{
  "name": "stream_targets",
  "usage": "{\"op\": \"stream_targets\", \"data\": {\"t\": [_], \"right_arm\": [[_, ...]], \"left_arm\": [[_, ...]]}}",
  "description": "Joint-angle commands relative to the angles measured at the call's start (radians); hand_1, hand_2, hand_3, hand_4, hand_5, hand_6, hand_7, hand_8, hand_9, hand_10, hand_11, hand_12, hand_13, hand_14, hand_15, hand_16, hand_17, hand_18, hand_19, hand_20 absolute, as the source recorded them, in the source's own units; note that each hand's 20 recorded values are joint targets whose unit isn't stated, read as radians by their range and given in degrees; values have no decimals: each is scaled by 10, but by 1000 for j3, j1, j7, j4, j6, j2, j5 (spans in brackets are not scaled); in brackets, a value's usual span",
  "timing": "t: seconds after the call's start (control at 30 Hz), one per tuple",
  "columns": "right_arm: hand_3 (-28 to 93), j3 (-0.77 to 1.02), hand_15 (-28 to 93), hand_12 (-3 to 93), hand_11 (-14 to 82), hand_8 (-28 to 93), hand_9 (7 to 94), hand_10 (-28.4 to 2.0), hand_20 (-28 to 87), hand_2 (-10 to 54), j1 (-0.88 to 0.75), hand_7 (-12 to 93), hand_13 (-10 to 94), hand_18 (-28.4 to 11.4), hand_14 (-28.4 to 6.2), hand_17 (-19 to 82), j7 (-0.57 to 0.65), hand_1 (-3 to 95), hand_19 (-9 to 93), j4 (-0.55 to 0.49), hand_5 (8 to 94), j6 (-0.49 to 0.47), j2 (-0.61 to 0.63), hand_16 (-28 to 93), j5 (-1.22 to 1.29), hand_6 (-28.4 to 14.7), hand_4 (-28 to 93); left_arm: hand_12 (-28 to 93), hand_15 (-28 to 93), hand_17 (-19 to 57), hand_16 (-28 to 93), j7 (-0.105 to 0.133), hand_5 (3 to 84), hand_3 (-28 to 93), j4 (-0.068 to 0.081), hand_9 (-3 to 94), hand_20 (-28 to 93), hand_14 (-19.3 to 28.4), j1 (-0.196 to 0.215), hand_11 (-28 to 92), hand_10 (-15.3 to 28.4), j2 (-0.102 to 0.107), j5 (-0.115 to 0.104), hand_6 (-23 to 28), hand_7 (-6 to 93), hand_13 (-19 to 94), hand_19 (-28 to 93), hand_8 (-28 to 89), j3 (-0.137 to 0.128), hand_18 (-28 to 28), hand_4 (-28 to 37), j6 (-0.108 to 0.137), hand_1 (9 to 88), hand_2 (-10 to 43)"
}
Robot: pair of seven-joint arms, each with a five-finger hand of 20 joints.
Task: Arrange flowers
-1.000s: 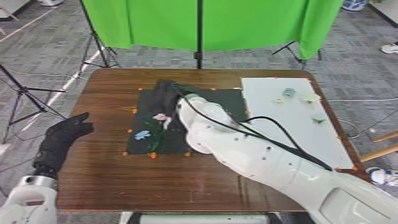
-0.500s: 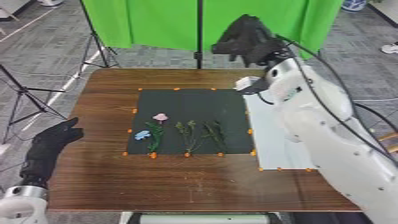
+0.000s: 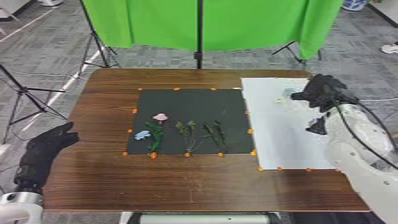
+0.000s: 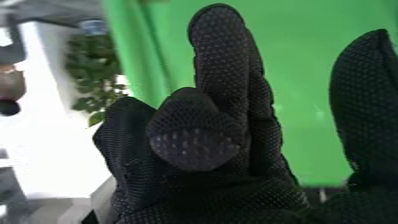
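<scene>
In the head view my right hand (image 3: pixel 325 93) is above the right edge of the white board (image 3: pixel 275 135), open and holding nothing. The right wrist view shows the same hand (image 4: pixel 213 170) with mostly straight fingers, one bent forward. A pale flower (image 3: pixel 279 100) and a faint greenish one (image 3: pixel 289 92) lie near that hand; it hides part of the board. On the black mat (image 3: pixel 191 95) lie a pink flower (image 3: pixel 160 117) and a blue flower (image 3: pixel 142 135) by green stems (image 3: pixel 155 137), with leafy sprigs (image 3: pixel 190 135) beside them. My left hand (image 3: pixel 44 147) is open at the table's left edge.
Orange markers (image 3: pixel 153 155) line the mat and board on the brown table (image 3: pixel 191 187). Beyond the table's far edge hangs a green backdrop (image 3: pixel 249 27) with a black stand (image 3: pixel 199 40). Another stand (image 3: pixel 27 90) is on the left.
My right hand has left the black mat, swung up past the table's back right, and come down over the board's right side. My left hand has shifted slightly. The mat's flowers have stayed put.
</scene>
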Motion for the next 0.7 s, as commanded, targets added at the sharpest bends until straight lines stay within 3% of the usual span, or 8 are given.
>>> {"op": "stream_targets", "data": {"t": [0.03, 0.13, 0.2, 0.23, 0.3, 0.37, 0.53, 0.7], "right_arm": [[635, -5, 638, 302, 355, -73, 831, -136, 625, -84, -33, 149, 873, -182, -53, 594, 72, 287, 932, 59, 696, -36, 32, 358, -121, -6, -115], [635, -4, 638, 304, 358, -75, 831, -137, 626, -89, -45, 147, 872, -182, -52, 594, 77, 288, 932, 71, 695, -34, 42, 359, -164, -2, -115], [635, -12, 639, 306, 360, -77, 830, -137, 627, -91, -41, 144, 872, -182, -53, 594, 79, 287, 932, 89, 691, -35, 47, 360, -173, 0, -115], [635, -16, 640, 306, 361, -78, 829, -137, 628, -92, -40, 143, 872, -182, -53, 594, 84, 286, 932, 96, 690, -47, 50, 361, -174, 1, -115], [634, -35, 641, 310, 364, -79, 825, -137, 630, -94, -26, 138, 870, -181, -53, 593, 84, 284, 932, 120, 681, -51, 48, 363, -162, 1, -115], [633, -52, 646, 311, 365, -79, 822, -137, 632, -94, -15, 134, 865, -182, -53, 593, 96, 282, 932, 145, 669, -53, 38, 367, -149, 1, -114], [636, -72, 640, 299, 339, -75, 821, -132, 629, -95, -16, 132, 872, -175, -41, 601, 92, 286, 932, 187, 654, -43, 22, 361, -122, -2, -110], [642, -104, 625, 278, 302, -71, 830, -131, 625, -95, -22, 141, 887, -166, -25, 614, 65, 326, 932, 220, 657, 73, 11, 361, -89, -1, -113]], "left_arm": [[129, 202, 70, 8, -17, 453, 667, 1, 454, 173, 187, 6, 217, 148, -2, 8, 58, 113, 368, 85, -56, 1, 132, -220, 5, 274, 20], [129, 202, 70, 8, -15, 453, 667, 1, 453, 172, 187, 9, 215, 148, -2, 9, 59, 113, 367, 85, -56, -1, 132, -220, 3, 274, 20], [129, 202, 70, 8, -14, 453, 667, 10, 453, 172, 187, 5, 215, 147, -3, 7, 59, 113, 367, 85, -56, -2, 132, -221, -6, 274, 20], [129, 201, 70, 8, -21, 453, 667, 4, 453, 173, 187, 9, 215, 147, -6, 9, 59, 112, 367, 85, -56, -10, 132, -221, -12, 274, 19], [130, 201, 70, 9, -30, 454, 667, 6, 453, 173, 188, 1, 216, 147, -2, 15, 59, 112, 367, 85, -57, 1, 132, -221, -8, 274, 19], [130, 201, 70, 8, -25, 453, 667, 8, 453, 173, 187, 2, 216, 147, 0, 12, 59, 112, 367, 85, -57, 8, 132, -220, -9, 274, 20], [129, 200, 70, 9, -32, 452, 665, 10, 452, 173, 187, -6, 215, 148, 1, 12, 59, 112, 366, 85, -56, 5, 132, -220, -18, 275, 20], [129, 200, 69, 9, -26, 451, 665, 13, 451, 172, 187, 0, 215, 147, -2, 5, 59, 111, 365, 85, -57, 5, 132, -219, -16, 276, 20]]}}
